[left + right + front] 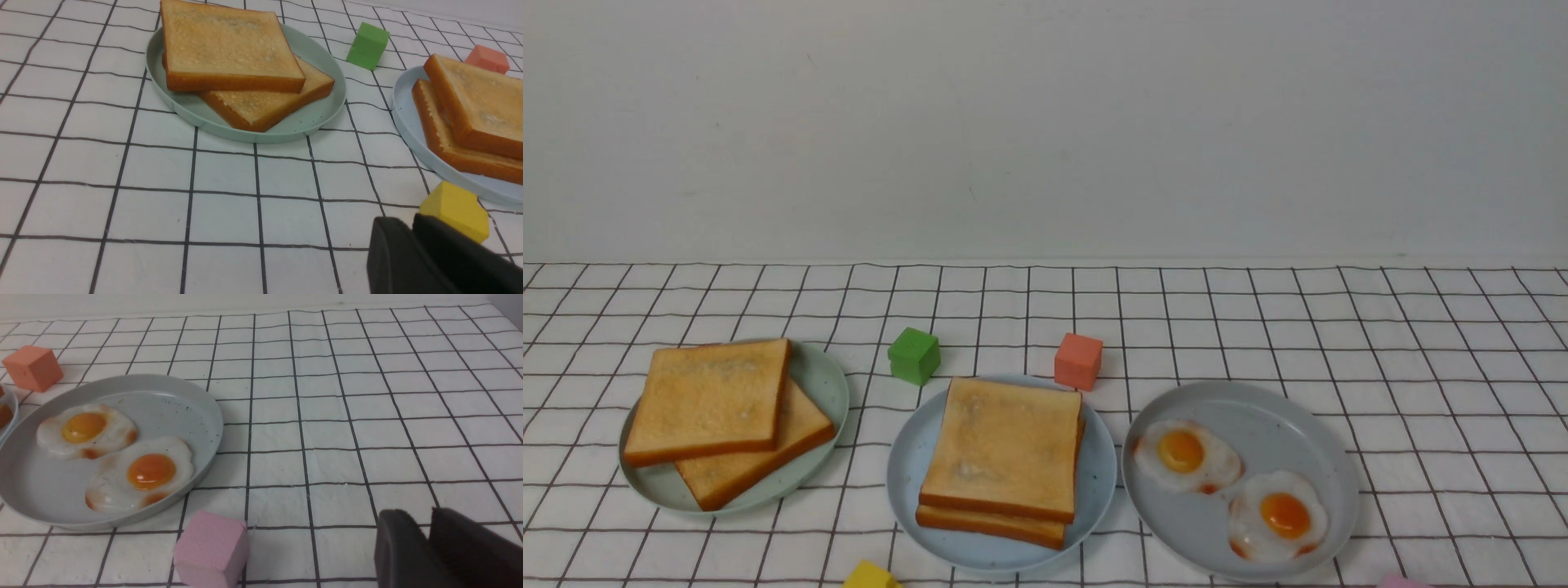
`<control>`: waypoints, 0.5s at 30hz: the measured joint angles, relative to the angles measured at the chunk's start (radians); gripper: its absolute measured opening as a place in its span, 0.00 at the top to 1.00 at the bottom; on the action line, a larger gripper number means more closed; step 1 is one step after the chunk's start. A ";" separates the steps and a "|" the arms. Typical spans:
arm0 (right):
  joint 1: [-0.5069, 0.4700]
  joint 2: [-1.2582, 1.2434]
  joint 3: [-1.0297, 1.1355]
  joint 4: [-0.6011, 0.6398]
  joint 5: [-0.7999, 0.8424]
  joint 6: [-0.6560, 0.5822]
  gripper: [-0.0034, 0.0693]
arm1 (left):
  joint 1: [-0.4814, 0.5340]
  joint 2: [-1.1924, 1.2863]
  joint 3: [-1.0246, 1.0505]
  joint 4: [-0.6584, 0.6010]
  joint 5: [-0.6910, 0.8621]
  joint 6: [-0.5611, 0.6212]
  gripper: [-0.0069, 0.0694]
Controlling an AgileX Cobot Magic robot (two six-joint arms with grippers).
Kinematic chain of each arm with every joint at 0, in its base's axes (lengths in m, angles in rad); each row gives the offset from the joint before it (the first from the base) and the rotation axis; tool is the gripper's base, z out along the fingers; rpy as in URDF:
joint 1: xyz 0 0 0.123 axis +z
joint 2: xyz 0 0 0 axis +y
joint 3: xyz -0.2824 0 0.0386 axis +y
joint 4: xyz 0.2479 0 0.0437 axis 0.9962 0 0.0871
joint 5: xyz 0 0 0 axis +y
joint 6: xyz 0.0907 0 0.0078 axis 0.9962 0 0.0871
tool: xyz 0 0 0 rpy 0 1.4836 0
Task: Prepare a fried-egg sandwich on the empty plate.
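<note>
Two golden toast slices (pixel 1005 445) lie stacked on the light blue speckled plate (pixel 907 482) at the front centre. What lies between the slices is hidden. In the left wrist view this toast stack (pixel 478 102) sits on the light blue plate (pixel 402 118). My left gripper (pixel 412 220) hangs low over the cloth beside a yellow cube (pixel 455 208), tips nearly together and holding nothing. My right gripper (pixel 425 516) is over bare cloth to the right of the egg plate, with a narrow gap between its tips and nothing in it. Neither gripper shows in the front view.
A pale green plate (pixel 829 384) on the left holds two more toast slices (pixel 711 400). A grey plate (pixel 1282 425) on the right holds two fried eggs (pixel 1184 457). A green cube (pixel 914 355) and an orange cube (pixel 1078 360) stand behind. A pink cube (pixel 212 551) lies in front.
</note>
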 joint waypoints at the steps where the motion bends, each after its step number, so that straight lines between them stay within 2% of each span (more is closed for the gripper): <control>1: 0.000 0.000 0.000 0.000 0.000 0.000 0.76 | 0.000 0.000 0.000 0.000 0.000 0.000 0.80; 15: 0.000 0.000 0.000 0.000 0.000 0.000 0.74 | 0.000 0.000 0.000 0.001 0.000 0.000 0.78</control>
